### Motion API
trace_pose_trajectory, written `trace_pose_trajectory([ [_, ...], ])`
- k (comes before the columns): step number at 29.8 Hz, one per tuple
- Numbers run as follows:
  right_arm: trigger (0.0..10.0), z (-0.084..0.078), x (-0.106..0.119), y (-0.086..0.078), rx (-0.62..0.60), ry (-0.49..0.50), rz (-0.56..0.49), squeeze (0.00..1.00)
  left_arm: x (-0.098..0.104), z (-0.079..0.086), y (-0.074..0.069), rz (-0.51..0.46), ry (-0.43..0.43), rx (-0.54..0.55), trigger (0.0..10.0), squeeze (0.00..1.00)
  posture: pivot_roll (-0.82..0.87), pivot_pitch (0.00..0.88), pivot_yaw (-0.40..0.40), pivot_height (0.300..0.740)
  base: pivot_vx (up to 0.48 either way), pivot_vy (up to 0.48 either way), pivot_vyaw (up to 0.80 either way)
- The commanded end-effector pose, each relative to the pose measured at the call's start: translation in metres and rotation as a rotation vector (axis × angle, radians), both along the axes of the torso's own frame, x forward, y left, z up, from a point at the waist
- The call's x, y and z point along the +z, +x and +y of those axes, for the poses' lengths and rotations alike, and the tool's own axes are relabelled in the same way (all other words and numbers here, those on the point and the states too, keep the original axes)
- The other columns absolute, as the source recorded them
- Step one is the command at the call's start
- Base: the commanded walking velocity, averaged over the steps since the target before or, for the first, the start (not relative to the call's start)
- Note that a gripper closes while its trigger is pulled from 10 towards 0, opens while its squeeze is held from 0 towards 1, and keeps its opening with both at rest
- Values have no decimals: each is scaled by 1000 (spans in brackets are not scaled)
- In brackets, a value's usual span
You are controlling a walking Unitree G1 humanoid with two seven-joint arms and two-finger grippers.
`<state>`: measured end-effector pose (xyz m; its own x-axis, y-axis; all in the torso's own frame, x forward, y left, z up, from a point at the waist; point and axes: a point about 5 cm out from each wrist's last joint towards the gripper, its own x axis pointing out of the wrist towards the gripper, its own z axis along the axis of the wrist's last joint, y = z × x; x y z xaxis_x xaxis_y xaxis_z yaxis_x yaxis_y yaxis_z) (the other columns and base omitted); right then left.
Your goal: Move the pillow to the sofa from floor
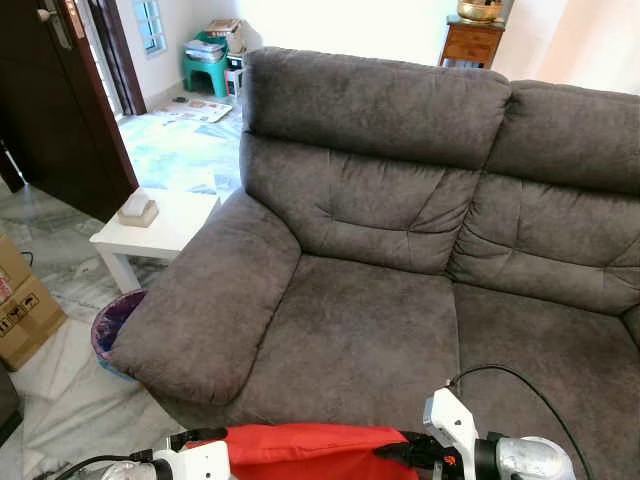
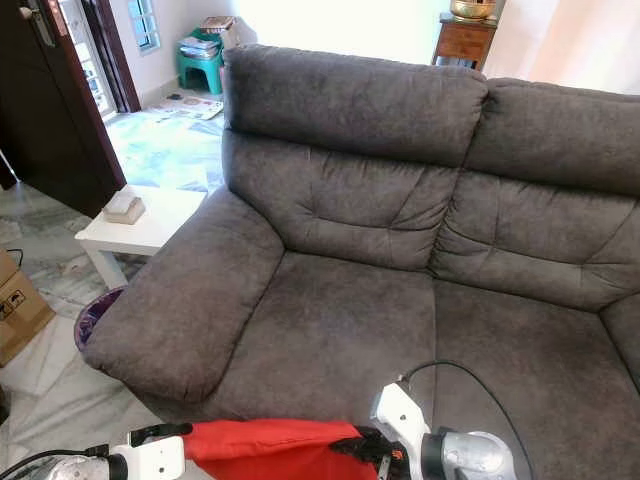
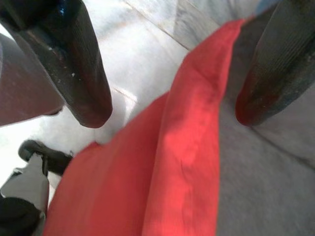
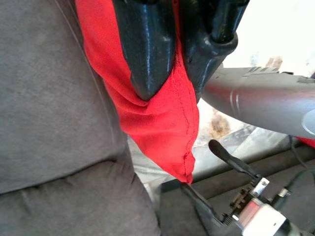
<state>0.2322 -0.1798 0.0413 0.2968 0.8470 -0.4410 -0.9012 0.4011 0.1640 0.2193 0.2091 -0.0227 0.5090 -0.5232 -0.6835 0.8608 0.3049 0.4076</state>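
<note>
Right hand point(image 4: 170, 73): in the right wrist view we see its two black fingers point(image 4: 145, 49) pinched tight on a corner of the red pillow point(image 4: 157, 123), cloth bunched between them.
Left hand point(image 3: 172, 98): in the left wrist view we see its fingers point(image 3: 74, 73) spread wide, one to each side of the red cloth and clear of it; they grip nothing.
Pillow: it hangs at the bottom centre of the head views, stretched between our two wrists, just in front of the sofa's front edge and above the floor; the seat cushion lies just beyond it.
Sofa point(image 1: 400, 250): grey, with two seats; the left seat cushion point(image 1: 350, 340) sits straight ahead of the pillow, a seam dividing it from the right seat.
Armrest point(image 1: 210, 300): broad and padded, it bounds the left seat at centre left of the frame, and its front end droops toward the floor.
Cable point(image 1: 510, 385): a black loop rises from our right wrist over the lower right of the seat.
Desk point(image 1: 160, 230): small and white, beside the armrest at left, with a tissue box point(image 1: 138, 208) on it.
Floor at left: a dark round bin point(image 1: 115, 325) sits by the armrest's front, and a cardboard box point(image 1: 25, 305) stands at the far left edge.
Back of the room: a dark door point(image 1: 60, 100) at upper left, a green stool point(image 1: 205, 65) and a wooden cabinet point(image 1: 470, 40) behind the sofa.
</note>
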Motion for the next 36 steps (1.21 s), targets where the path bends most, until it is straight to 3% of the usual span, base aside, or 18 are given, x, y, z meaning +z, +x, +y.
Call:
trace_pose_trajectory([
  [1, 10000, 7, 23, 8, 40, 68, -91, 0, -6, 1, -5, 33, 18, 8, 10000, 0, 109, 46, -53, 740, 0, 0, 0],
  [9, 10000, 0, 30, 2, 76, 67, -71, 0, -15, 3, -10, 56, 58, 39, 10000, 0, 83, 51, -61, 740, 0, 0, 0],
  [18, 10000, -6, 37, -11, 110, 59, -50, 0, -15, -5, -6, 65, 28, 41, 10000, 0, 47, 66, -66, 740, 0, 0, 0],
  [22, 10000, -7, 46, -14, 116, 59, -63, 0, -15, -11, -6, 112, -36, 55, 9569, 0, 28, 76, -68, 740, 0, 0, 0],
  [24, 10000, -9, 50, -17, 119, 63, -64, 0, -17, -15, -9, 139, -36, 29, 0, 0, 14, 84, -72, 740, 0, 0, 0],
  [30, 10000, -12, 53, -19, 115, 55, -60, 0, -20, -21, -12, 177, -42, -9, 0, 0, 9, 84, -74, 740, 0, 0, 0],
  [36, 10000, -11, 52, -18, 105, 46, -53, 0, -18, -17, -11, 197, -48, -16, 0, 0, 19, 83, -75, 740, 0, 0, 0],
])
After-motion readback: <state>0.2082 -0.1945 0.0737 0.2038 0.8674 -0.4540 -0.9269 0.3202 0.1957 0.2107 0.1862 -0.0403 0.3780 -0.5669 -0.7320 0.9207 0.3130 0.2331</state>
